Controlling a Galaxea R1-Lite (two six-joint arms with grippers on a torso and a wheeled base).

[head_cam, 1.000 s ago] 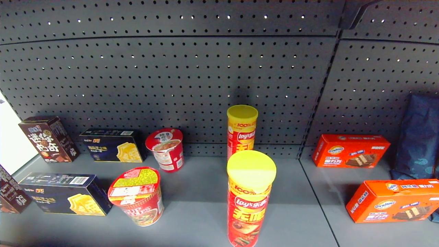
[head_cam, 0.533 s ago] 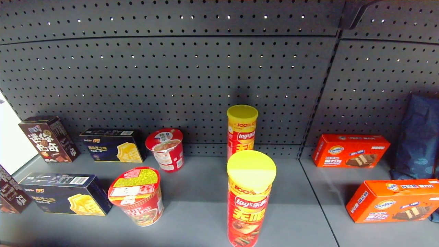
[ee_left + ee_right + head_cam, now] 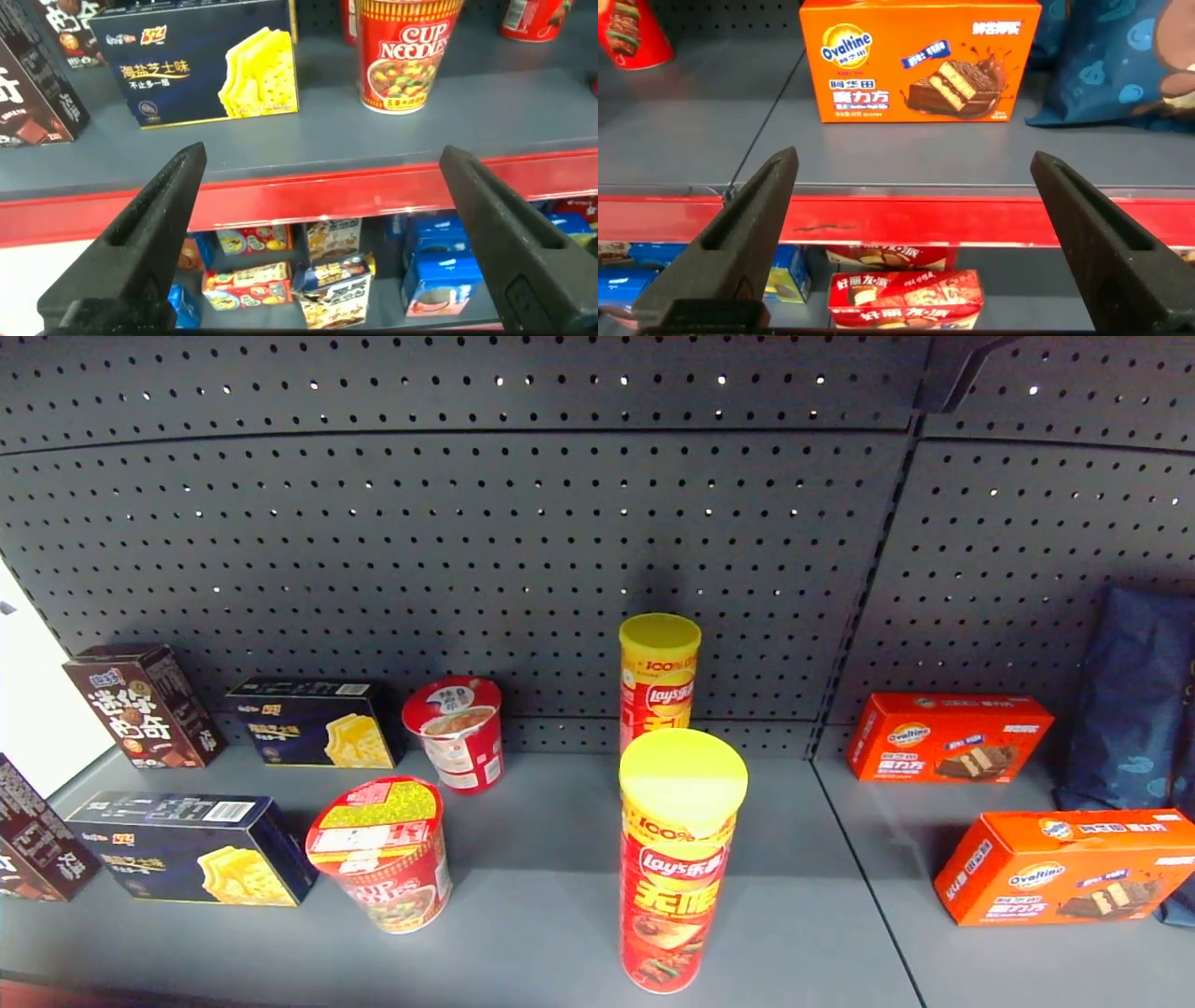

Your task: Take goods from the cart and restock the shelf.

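Observation:
On the grey shelf (image 3: 560,896), two yellow-lidded chip cans (image 3: 681,859) stand one behind the other. Left of them are two red cup noodles (image 3: 381,854), two dark blue cracker boxes (image 3: 196,849) and brown boxes (image 3: 145,705). Orange wafer boxes (image 3: 1064,868) lie on the right. My left gripper (image 3: 322,233) is open and empty in front of the shelf's red front edge (image 3: 308,191), facing a cracker box (image 3: 201,61) and a cup noodle (image 3: 406,51). My right gripper (image 3: 915,243) is open and empty too, in front of an orange box (image 3: 920,61).
A dark blue bag (image 3: 1134,700) leans at the far right of the shelf, beside the orange box as blue bag (image 3: 1120,56). A perforated back panel (image 3: 523,541) closes the shelf behind. A lower shelf holds more packets (image 3: 308,280) and a red box (image 3: 906,299).
The whole head picture has shifted slightly, so the camera moved. The goods on the shelf stay where they were.

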